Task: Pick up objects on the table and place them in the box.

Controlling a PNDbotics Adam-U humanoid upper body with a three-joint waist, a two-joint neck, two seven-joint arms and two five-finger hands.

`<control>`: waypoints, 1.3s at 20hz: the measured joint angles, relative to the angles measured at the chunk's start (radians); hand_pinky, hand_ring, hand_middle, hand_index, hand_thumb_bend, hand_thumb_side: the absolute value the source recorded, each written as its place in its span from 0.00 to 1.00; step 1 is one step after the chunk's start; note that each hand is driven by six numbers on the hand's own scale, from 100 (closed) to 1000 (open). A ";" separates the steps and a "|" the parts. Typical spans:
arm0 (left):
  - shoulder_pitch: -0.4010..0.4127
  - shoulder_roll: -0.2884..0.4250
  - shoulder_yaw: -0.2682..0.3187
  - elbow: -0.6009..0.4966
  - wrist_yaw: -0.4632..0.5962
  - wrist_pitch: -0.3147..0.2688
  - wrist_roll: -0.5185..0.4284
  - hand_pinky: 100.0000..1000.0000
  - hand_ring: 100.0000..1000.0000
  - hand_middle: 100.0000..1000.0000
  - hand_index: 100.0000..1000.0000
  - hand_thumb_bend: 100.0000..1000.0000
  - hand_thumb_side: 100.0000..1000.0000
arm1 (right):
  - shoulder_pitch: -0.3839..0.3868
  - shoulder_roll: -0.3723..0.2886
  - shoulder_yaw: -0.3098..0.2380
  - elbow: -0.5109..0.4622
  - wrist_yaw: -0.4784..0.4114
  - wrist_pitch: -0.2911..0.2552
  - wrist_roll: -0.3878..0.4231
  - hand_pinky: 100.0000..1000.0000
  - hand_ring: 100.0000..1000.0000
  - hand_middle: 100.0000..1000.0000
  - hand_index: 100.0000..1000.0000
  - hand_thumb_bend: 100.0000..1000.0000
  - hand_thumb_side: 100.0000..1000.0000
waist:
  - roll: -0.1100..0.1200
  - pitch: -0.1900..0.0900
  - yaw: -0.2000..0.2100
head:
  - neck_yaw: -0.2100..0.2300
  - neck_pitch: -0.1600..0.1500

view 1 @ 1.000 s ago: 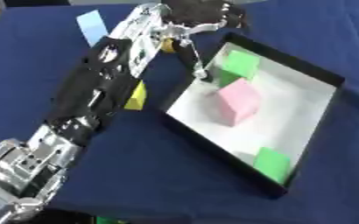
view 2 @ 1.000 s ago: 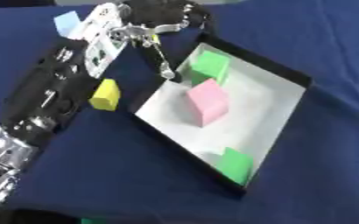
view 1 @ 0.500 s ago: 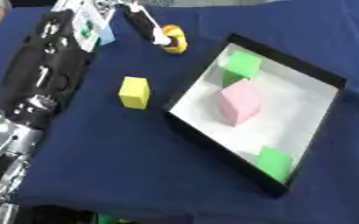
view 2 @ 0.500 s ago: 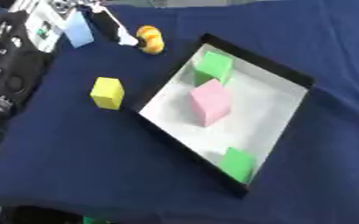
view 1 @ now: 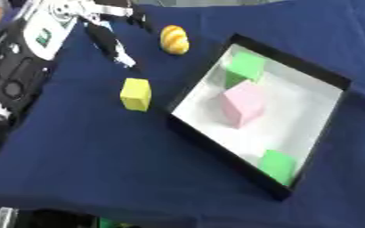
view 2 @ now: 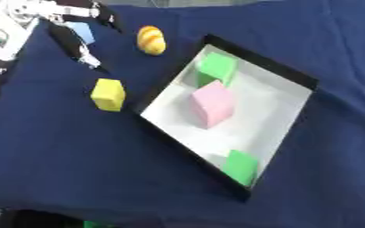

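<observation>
A blue-clothed table (view 1: 100, 169) carries a black-rimmed box (view 1: 294, 67) at right, a yellow block (view 1: 135, 94) centre-left, a striped orange-yellow object (view 1: 175, 39) above, and a light blue piece (view 2: 82, 31) upper left.

Both eye views look down from the robot's head, close above the blue-covered desk (view 1: 100, 169) and tilted askew, sharing the box (view 1: 291, 67) and blocks, the right eye view shifted slightly to the right.

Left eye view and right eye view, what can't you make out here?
- Right hand: in neither view.
- Left hand: blurred by motion in both views, so whether its fingers are open or shut is unclear.
- Light blue thing: right eye view only, partly behind the left hand; its shape is unclear.
- Orange and yellow striped thing: too blurred to identify.
- Near green block: its lower part is hidden by the box wall.
</observation>
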 measured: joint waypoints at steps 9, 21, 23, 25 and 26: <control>0.011 -0.032 -0.022 0.073 -0.085 -0.026 0.026 0.96 0.93 0.81 0.87 0.62 0.31 | 0.000 0.000 0.006 0.005 0.000 0.002 0.003 0.76 0.75 0.69 0.78 0.08 0.35 | 0.000 0.000 -0.002 | 0.004 0.000; 0.012 -0.067 -0.030 0.057 -0.163 -0.016 0.016 0.97 0.95 0.83 0.87 0.71 0.18 | 0.001 0.001 0.006 0.011 -0.001 0.004 0.005 0.76 0.75 0.69 0.78 0.08 0.36 | 0.000 0.000 -0.005 | 0.011 0.000; 0.013 -0.077 -0.027 0.056 -0.175 -0.009 0.009 0.97 0.95 0.83 0.87 0.70 0.19 | 0.001 0.001 0.007 0.012 -0.003 0.004 0.005 0.76 0.75 0.69 0.78 0.08 0.37 | 0.000 0.000 -0.006 | 0.013 0.000; 0.013 -0.085 -0.027 0.055 -0.181 -0.003 0.003 0.97 0.95 0.83 0.87 0.70 0.21 | 0.001 0.001 0.007 0.012 -0.005 0.004 0.005 0.76 0.75 0.69 0.78 0.08 0.37 | 0.000 0.000 -0.007 | 0.016 0.000; 0.014 -0.089 -0.027 0.056 -0.184 -0.001 0.001 0.97 0.94 0.83 0.87 0.69 0.21 | 0.001 0.001 0.007 0.012 -0.006 0.004 0.005 0.76 0.75 0.69 0.78 0.08 0.37 | 0.000 0.000 -0.007 | 0.018 0.000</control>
